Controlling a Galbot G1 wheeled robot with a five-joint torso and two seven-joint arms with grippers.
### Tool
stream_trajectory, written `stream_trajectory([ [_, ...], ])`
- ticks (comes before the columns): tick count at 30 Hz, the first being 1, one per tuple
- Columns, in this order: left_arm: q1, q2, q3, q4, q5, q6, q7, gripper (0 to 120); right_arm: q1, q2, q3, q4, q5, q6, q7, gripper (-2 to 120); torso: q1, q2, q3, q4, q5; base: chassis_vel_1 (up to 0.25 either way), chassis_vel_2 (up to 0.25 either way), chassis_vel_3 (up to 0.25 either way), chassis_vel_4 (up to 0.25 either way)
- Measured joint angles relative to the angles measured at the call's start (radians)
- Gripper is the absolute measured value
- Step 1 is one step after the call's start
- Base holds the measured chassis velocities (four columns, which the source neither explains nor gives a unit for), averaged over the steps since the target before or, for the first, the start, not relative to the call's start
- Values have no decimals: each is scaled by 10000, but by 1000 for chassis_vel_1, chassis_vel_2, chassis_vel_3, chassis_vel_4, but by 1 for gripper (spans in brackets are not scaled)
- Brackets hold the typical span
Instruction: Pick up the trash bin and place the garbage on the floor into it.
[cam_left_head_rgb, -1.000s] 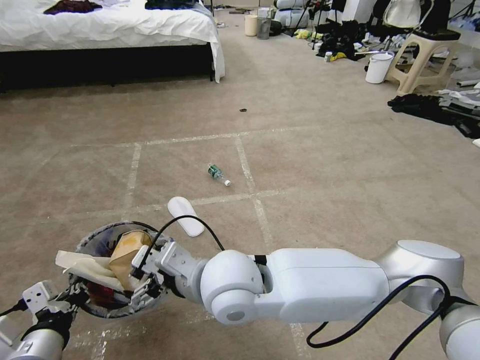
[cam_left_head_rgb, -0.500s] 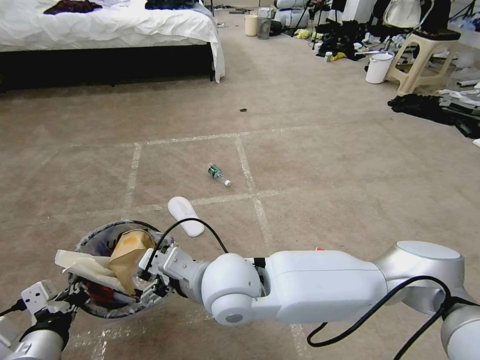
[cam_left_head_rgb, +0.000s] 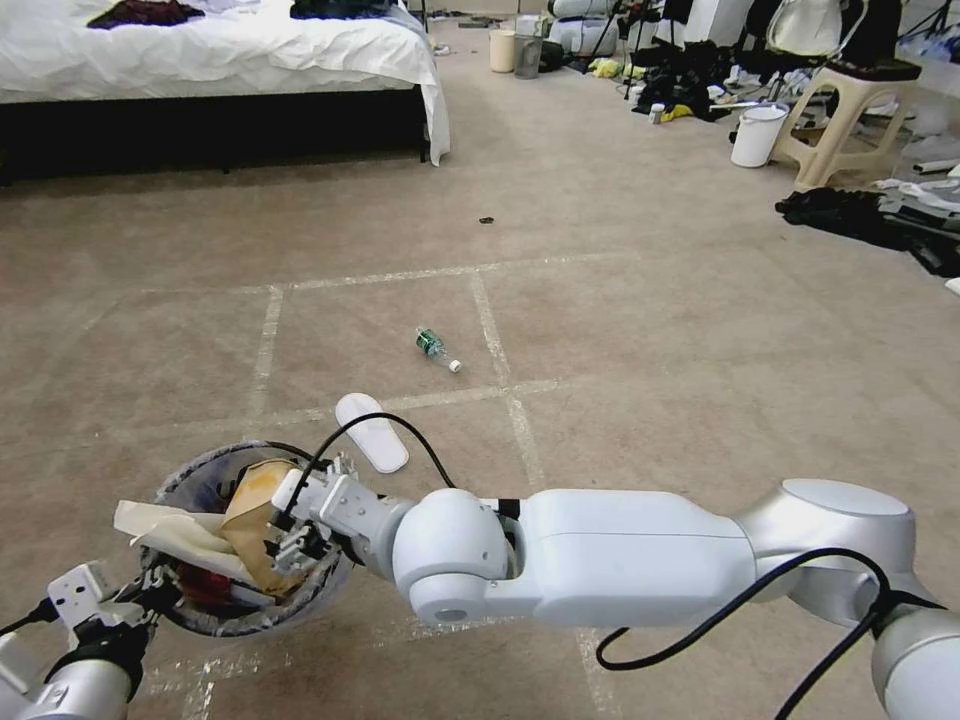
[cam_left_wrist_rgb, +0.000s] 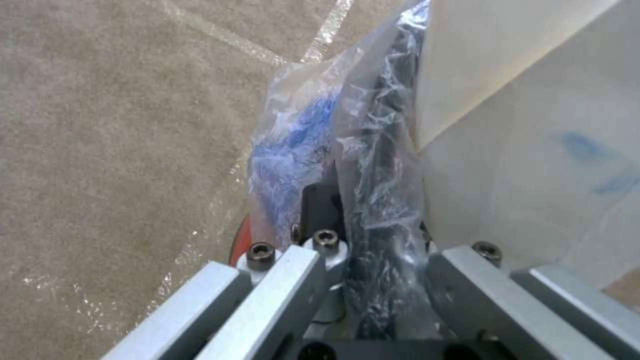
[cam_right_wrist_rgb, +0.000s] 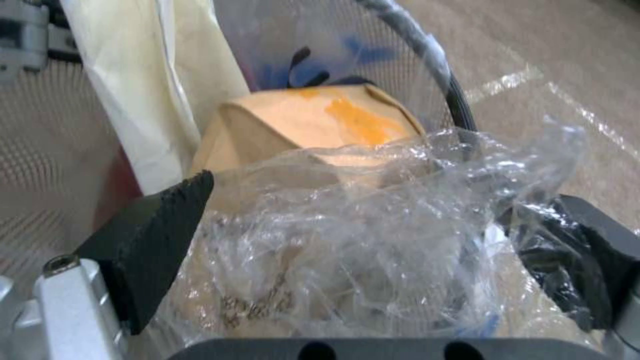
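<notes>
Trash bin (cam_left_head_rgb: 215, 610), bag-lined and stuffed with a tan paper bag (cam_left_head_rgb: 255, 510), sits low over beige carpet (cam_left_head_rgb: 650, 330) crossed by pale tape lines (cam_left_head_rgb: 490, 320). Left gripper (cam_left_head_rgb: 150, 590) clenches its rim; right gripper (cam_left_head_rgb: 300, 530) spreads released above it. A bottle (cam_left_head_rgb: 435, 348) and slipper sole (cam_left_head_rgb: 372, 432) lie beyond, a white bed (cam_left_head_rgb: 220, 50) farther back.

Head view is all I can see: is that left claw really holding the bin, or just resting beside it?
Observer: Holding. The left gripper is clamped over the rim of the trash bin, with the clear liner pinched in.
Operator: And the right claw?
Observer: The right gripper is open, with crumpled liner bunched between its pads.
Operator: What's the bin made of inside?
Observer: Its wall is fine mesh.
</notes>
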Motion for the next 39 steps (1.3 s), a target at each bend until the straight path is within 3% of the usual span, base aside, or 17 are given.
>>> stream_trajectory([
  [15, -120, 58, -7, 142, -31, -12, 4, 1, -147, 602, -257, -754, -953, 1270, -75, 100, 0, 1, 0, 0, 1, 0, 0, 0, 0],
  [24, -183, 121, -70, 208, -96, -13, 4, 1, 87, 269, -142, 207, 1096, 177, 600, 100, 0, 0, 1, -1, 2, 0, 0, 0, 0],
  [30, -207, 121, -18, 268, -73, -13, 2, 1, -33, -57, 183, 1038, 3128, -729, 1685, 100, 0, 0, 0, -1, 3, 0, 0, 0, 0],
  [39, -157, 113, 14, 244, -39, -12, 1, 1, -182, -423, 232, 1548, 4165, -806, 2740, 100, 0, 0, 0, 0, 3, 0, 0, 0, 0],
])
